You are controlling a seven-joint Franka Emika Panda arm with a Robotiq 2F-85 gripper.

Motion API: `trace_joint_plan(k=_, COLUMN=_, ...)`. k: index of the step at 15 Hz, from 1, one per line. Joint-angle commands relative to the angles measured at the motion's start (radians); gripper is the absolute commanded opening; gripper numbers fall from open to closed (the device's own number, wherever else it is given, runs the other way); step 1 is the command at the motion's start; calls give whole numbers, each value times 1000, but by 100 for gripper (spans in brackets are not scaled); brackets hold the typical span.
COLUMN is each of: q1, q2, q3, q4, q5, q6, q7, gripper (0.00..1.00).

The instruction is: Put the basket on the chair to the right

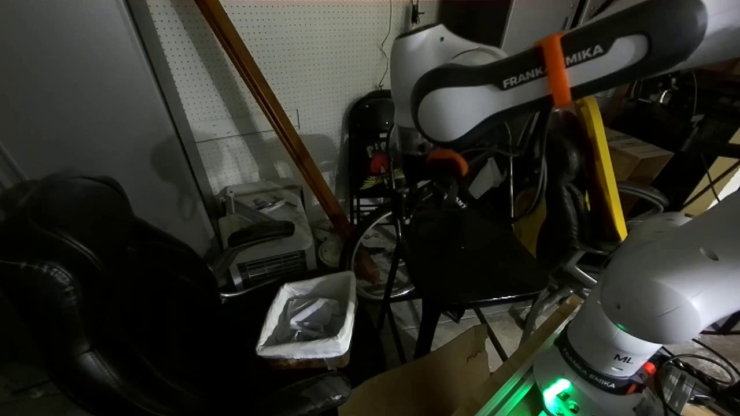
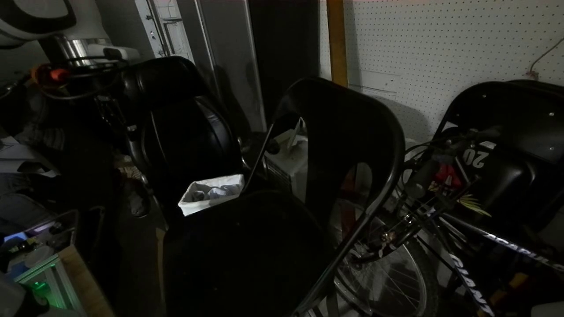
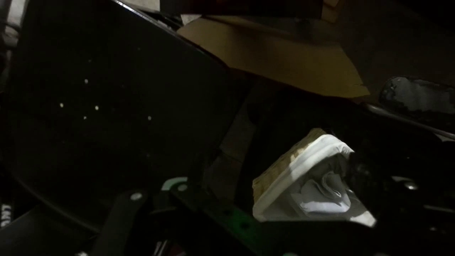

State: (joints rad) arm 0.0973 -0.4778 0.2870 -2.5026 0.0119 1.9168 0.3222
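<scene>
The basket [image 1: 267, 346] has a white cloth-like lining over brown sides and holds crumpled white material. It sits on the armchair seat, also showing in an exterior view [image 2: 194, 208] and the wrist view [image 3: 292, 173]. The black chair [image 1: 474, 254] stands beside it with a bare dark seat, also visible in an exterior view [image 2: 246, 255] and the wrist view [image 3: 117, 106]. My gripper [image 3: 284, 199] looks open and empty, its dark fingers spread with the basket showing beyond, apart from it. In an exterior view the gripper [image 1: 430, 188] hangs high by the chair, its fingertips lost in shadow.
The bulky black armchair [image 1: 87, 300] bears the basket; its armrest [image 1: 312, 396] is near. The chair's upright back [image 2: 348, 127] rises beside its seat. A bicycle [image 2: 396, 273], folded chairs [image 2: 506, 127], a grey appliance [image 1: 266, 231], leaning beam [image 1: 283, 121] and cardboard [image 1: 428, 378] surround them.
</scene>
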Motion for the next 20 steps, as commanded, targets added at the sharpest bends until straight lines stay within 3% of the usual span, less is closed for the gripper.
trace_joint_plan(k=1, q1=-10, q2=189, q3=40, q4=74, q5=3, q6=7, q7=194, gripper=100)
trace_joint_plan(k=6, q1=17, q2=447, q3=30, q4=193, q5=14, q6=78, q7=335, gripper=100)
trace_joint_plan(k=13, q1=100, q2=751, q3=-47, q4=389, q5=7, q6=358, q7=522, gripper=100)
trace_joint_plan(k=20, q1=227, q2=994, q3=-196, q4=529, q5=-100, q6=373, q7=782, gripper=100)
